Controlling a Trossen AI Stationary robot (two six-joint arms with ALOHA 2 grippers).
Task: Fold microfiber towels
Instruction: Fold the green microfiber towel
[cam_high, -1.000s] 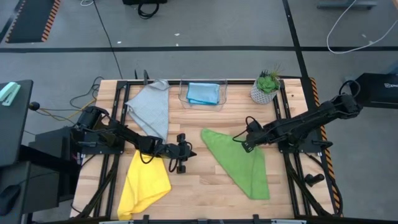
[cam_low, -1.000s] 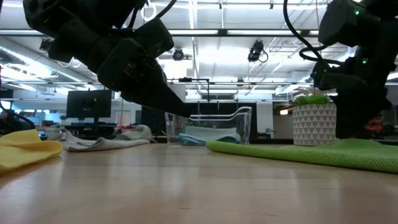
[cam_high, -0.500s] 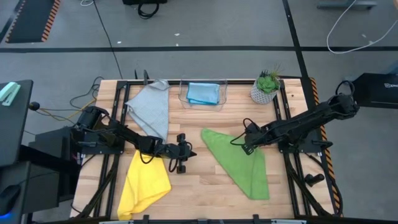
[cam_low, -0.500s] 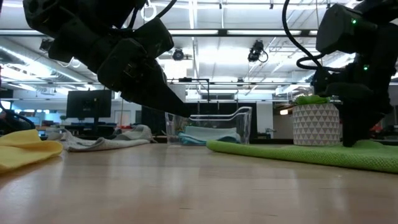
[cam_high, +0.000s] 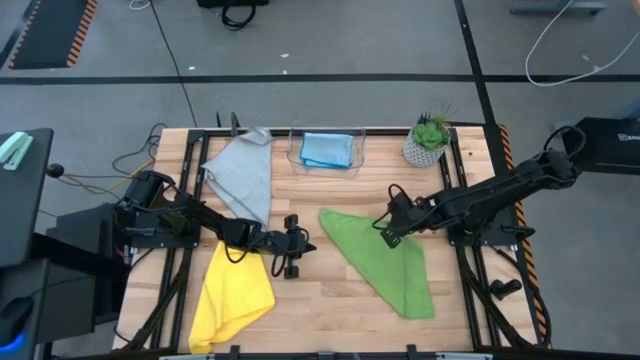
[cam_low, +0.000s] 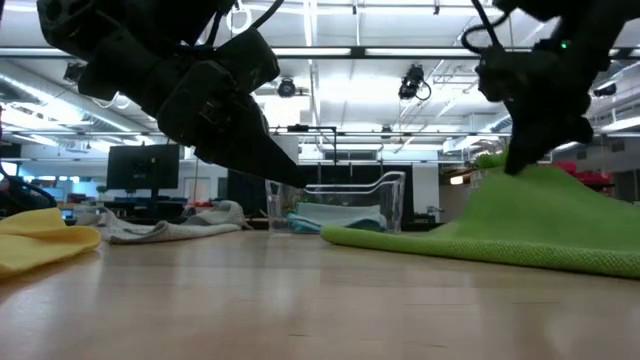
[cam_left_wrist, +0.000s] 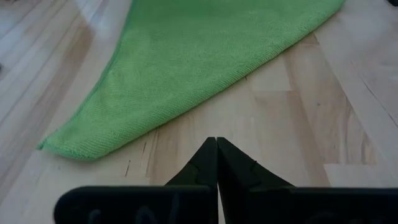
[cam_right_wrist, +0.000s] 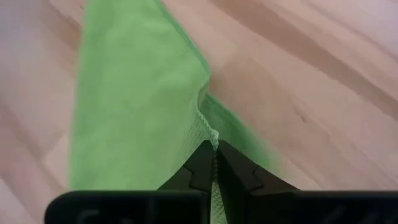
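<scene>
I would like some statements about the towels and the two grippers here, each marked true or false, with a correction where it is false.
1. The right gripper is pinching the green towel and lifting its edge. True.
2. The left gripper holds the yellow towel. False: it is shut on nothing, over bare wood.
3. The light blue towel lies inside the clear container. True.
4. The grey towel lies on the green one. False: they lie apart.

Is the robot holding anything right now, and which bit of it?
Yes. The right gripper pinches the green towel at its edge and lifts that part off the table. The left gripper is shut and holds nothing.
</scene>
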